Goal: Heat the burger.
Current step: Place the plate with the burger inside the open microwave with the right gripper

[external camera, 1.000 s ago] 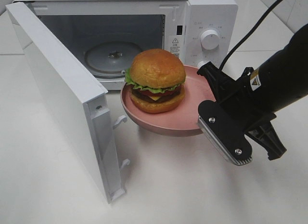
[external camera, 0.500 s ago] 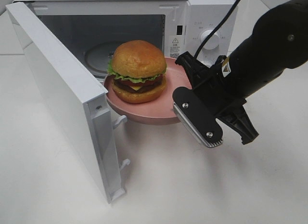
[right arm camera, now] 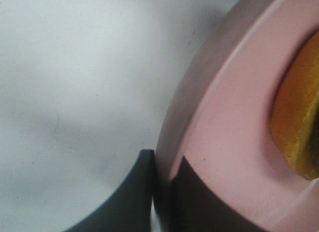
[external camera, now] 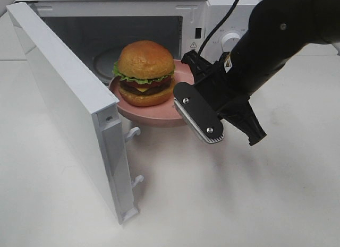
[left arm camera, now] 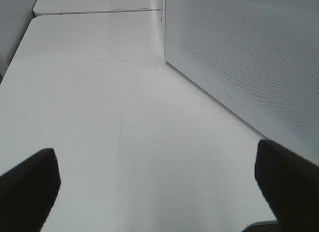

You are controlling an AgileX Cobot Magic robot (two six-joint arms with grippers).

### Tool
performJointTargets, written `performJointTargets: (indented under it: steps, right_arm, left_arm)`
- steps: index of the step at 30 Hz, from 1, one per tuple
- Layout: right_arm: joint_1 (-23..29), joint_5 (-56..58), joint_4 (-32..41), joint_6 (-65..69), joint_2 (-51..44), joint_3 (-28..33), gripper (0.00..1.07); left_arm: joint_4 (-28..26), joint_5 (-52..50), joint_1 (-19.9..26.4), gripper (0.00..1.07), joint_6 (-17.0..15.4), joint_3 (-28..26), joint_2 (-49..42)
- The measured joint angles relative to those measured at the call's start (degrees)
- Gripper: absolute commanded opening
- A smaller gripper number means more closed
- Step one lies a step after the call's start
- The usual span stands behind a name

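The burger (external camera: 145,71), with a glossy golden bun, lettuce, tomato, cheese and patty, sits on a round pink plate (external camera: 159,114). The plate hangs in the air at the mouth of the open microwave (external camera: 228,24). My right gripper (external camera: 187,82) is shut on the plate's right rim. The right wrist view shows that grip close up: the right gripper (right arm camera: 162,162) pinches the plate (right arm camera: 219,132), with the burger (right arm camera: 299,127) at the edge. My left gripper (left arm camera: 159,177) stands open over bare table, holding nothing; it is out of the exterior view.
The microwave door (external camera: 64,98) swings wide open to the left, reaching toward the table's front. The glass turntable (external camera: 106,58) shows inside the cavity behind the plate. A white perforated microwave panel (left arm camera: 249,57) stands beside the left gripper. A black cable (external camera: 223,18) trails over the microwave.
My right gripper has carried the plate and burger leftward and back, from in front of the control panel to the microwave's opening. The left gripper's opening has not changed.
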Motion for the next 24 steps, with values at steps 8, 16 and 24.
performJointTargets:
  steps: [8, 16, 24]
  right_arm:
    - [0.34, 3.84, -0.06, 0.23, 3.32, -5.27, 0.0]
    - [0.57, 6.88, -0.23, 0.29, 6.59, -10.6, 0.0]
    - [1.26, 7.62, -0.52, 1.72, 9.28, -14.61, 0.0]
  left_arm:
    - [0.0, 0.0, 0.0, 1.0, 0.0, 0.0, 0.0]
    - [0.0, 0.0, 0.0, 1.0, 0.0, 0.0, 0.0]
    - [0.0, 0.0, 0.0, 1.0, 0.0, 0.0, 0.0]
